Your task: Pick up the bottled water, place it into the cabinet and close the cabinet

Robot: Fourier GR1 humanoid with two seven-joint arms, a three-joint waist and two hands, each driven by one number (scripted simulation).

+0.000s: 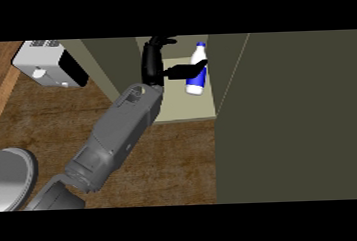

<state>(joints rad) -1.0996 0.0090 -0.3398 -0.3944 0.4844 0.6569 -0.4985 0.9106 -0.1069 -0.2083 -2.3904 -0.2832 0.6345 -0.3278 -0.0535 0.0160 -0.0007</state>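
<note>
From the head view I see 1 grey forearm [112, 145] rising from the lower left edge toward the open cabinet [182, 112] at the far middle of the wooden counter [56, 122]; I take it for my left arm, since it enters at the left; its black left hand [156, 63] is inside the cabinet opening, fingers partly curled toward the right, thumb pointing right and touching or just short of the bottled water [197, 69]; I cannot tell which; nothing is clamped in the hand; the bottled water, white with a blue cap and blue label, stands tilted on the cabinet's pale floor, toward its right wall, cap toward the back; the cabinet door [292, 118] fills the right side of the view as a dark olive panel, swung open; a white and black appliance [50, 64] sits at the counter's far left corner; a grey rounded shape [10, 178] shows at the left edge; my right hand is nowhere in the view.
</note>
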